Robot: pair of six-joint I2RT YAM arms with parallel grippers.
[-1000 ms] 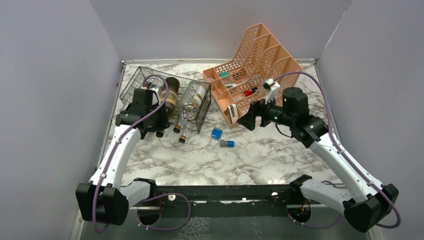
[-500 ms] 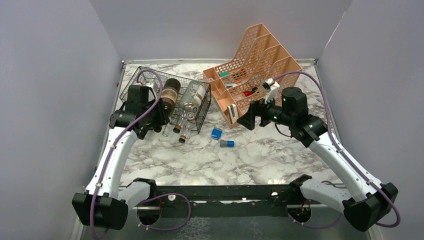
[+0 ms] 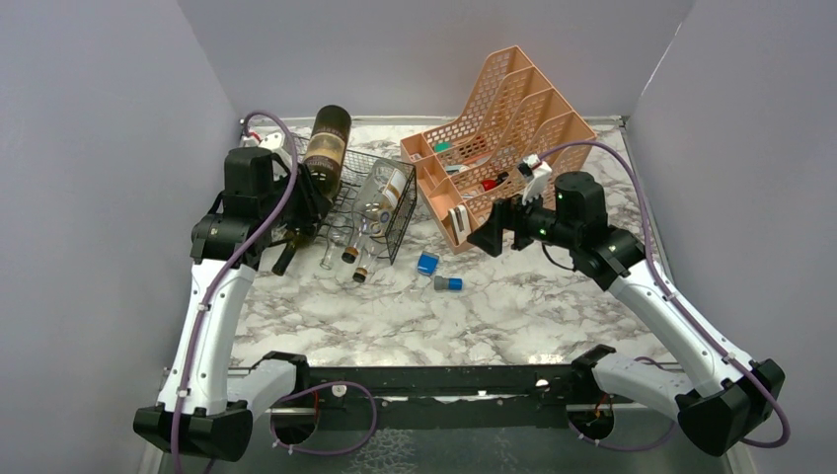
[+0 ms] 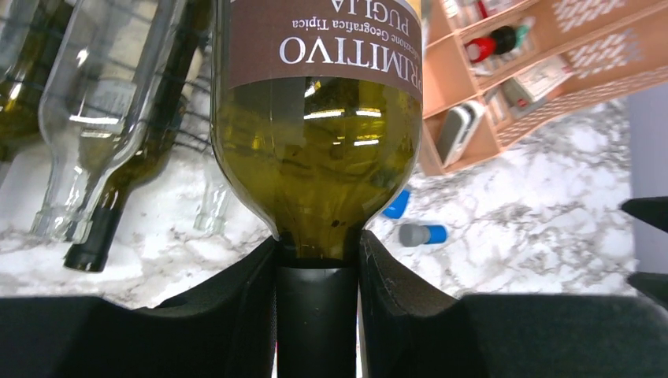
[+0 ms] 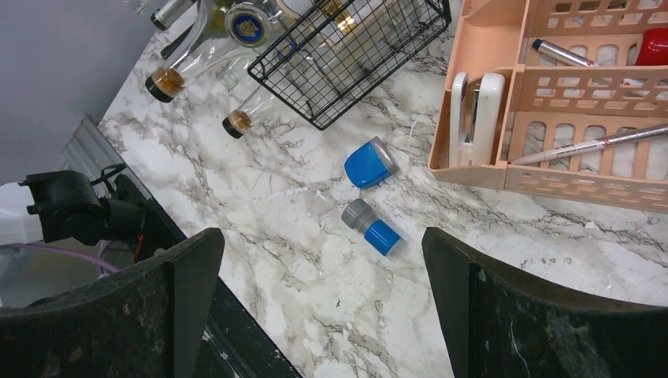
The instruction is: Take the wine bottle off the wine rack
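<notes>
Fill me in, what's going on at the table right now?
The left gripper is shut on the neck of the wine bottle and holds it raised over the middle of the black wine rack, tilted with its base up and away from the arms. Whether it is fully clear of the wires is hard to tell. Other bottles lie in the rack. The right gripper is open and empty, hovering over the table by the peach organizer.

Top view looks down from 6 o'clock. Left wrist view is close on the bottle (image 4: 315,150); right wrist view faces 9 o'clock. All share the blue items (image 5: 370,164).
</notes>
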